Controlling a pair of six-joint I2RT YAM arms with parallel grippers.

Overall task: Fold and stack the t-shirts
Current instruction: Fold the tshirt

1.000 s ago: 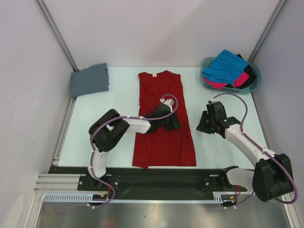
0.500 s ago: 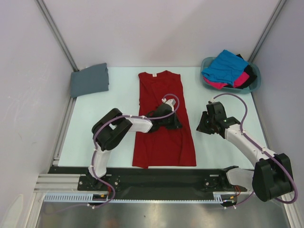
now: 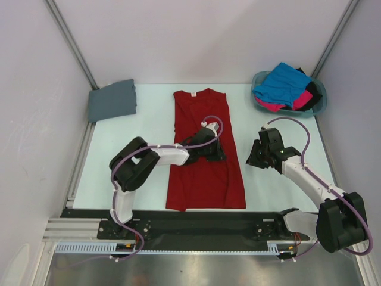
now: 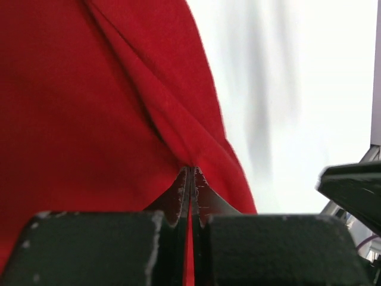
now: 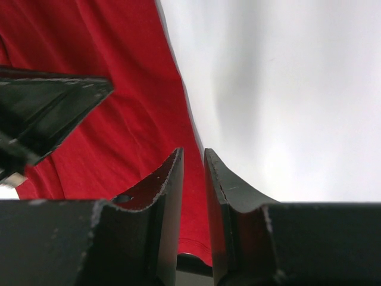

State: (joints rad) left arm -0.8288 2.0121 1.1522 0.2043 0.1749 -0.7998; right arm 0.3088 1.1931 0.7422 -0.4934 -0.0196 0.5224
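left claw [image 4: 190, 179] pinches red shirt [image 3: 202, 179] at its right edge, mid-counter [image 3: 149, 116]; right claw [image 5: 193, 170], barely parted and empty, hovers beside it. grey shirt [image 3: 112, 100] folded far left; other shirts [image 3: 284, 83] unfolded in basket [image 3: 322, 98].

Bright, even overhead light with soft shadows; both wrist views blur close up.

Five t-shirts: red [image 3: 202, 176], grey [image 3: 112, 100], blue [image 3: 280, 83], pink [image 3: 302, 99], black [image 3: 314, 93]; one basket [image 3: 325, 100]; two grippers [image 3: 218, 154] [image 3: 252, 157].

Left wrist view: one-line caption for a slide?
Left gripper pinched shut on a raised fold of the red shirt, close to the shirt's edge beside the table.
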